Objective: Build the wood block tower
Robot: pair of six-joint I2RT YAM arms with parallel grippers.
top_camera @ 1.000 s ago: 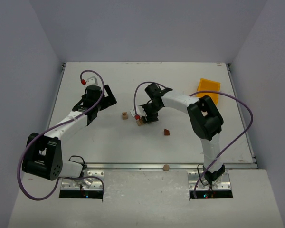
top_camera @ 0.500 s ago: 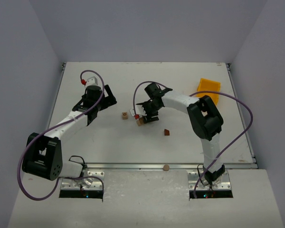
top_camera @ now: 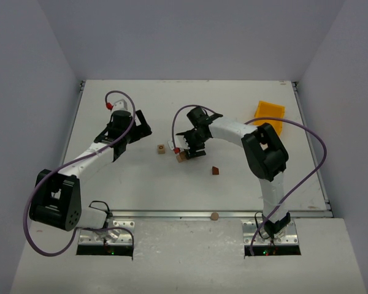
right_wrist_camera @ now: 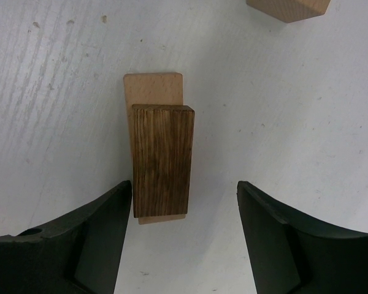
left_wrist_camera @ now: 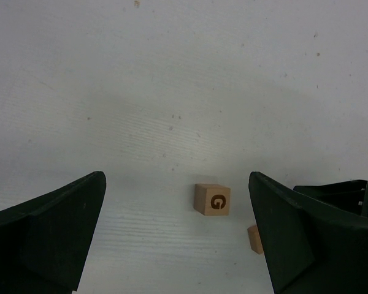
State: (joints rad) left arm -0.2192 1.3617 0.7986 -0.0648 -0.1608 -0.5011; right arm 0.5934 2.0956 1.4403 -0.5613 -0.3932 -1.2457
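A dark striped wooden plank lies flat on a pale-tan plank; this small stack also shows in the top view. My right gripper is open and empty, its jaws on either side of the stack's near end; in the top view it is down at the stack. A pale cube marked G sits just left of the stack. My left gripper is open and empty, well left of the cube. A dark reddish-brown wedge lies alone to the stack's right.
A yellow bin stands at the right edge of the table. A small round wooden disc lies at the near edge between the arm bases. The pale plank's end and my right gripper's black body show in the left wrist view.
My left gripper has shifted slightly farther and to the right. My right gripper has barely moved and stays open at the stack.
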